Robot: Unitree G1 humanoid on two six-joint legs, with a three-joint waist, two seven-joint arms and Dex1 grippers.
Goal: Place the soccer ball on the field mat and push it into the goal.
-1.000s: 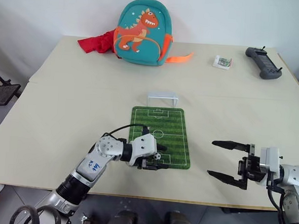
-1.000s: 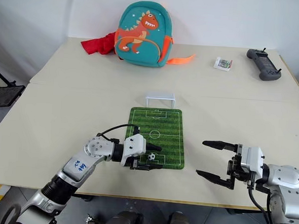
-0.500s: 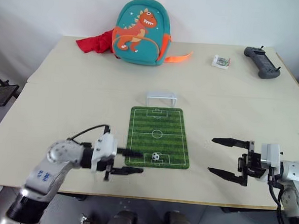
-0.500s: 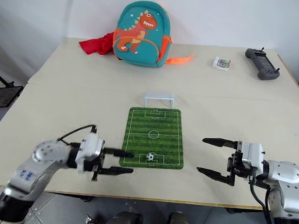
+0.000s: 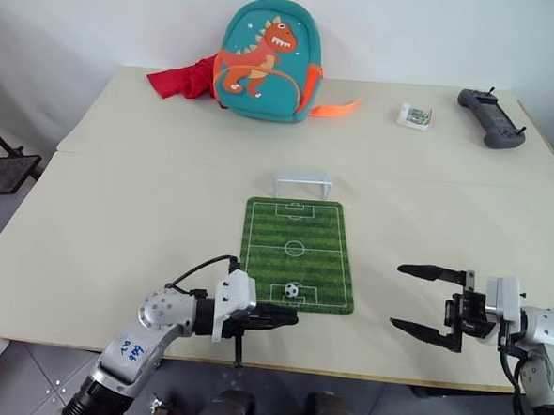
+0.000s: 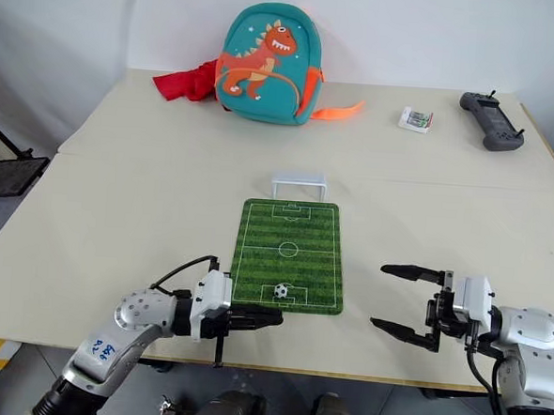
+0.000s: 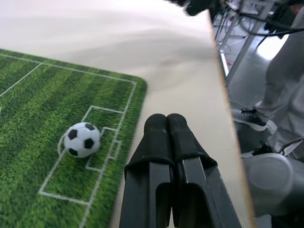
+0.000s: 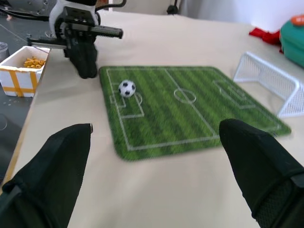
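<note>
Your ball (image 5: 292, 289) sits on the mat (image 5: 299, 230) at its 6 o'clock end, free. The goal (image 5: 303, 183) stands just past the 12 o'clock end. Your left gripper (image 5: 292, 315) is pinched together, empty, beside the mat's near corner. Your right gripper (image 5: 410, 297) gapes at 3 o'clock.

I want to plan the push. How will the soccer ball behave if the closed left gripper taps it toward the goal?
The soccer ball is round and tiny on the flat field mat, so it would probably roll easily. It looks light; a firm tap from the left gripper might send it past the goal.
</note>
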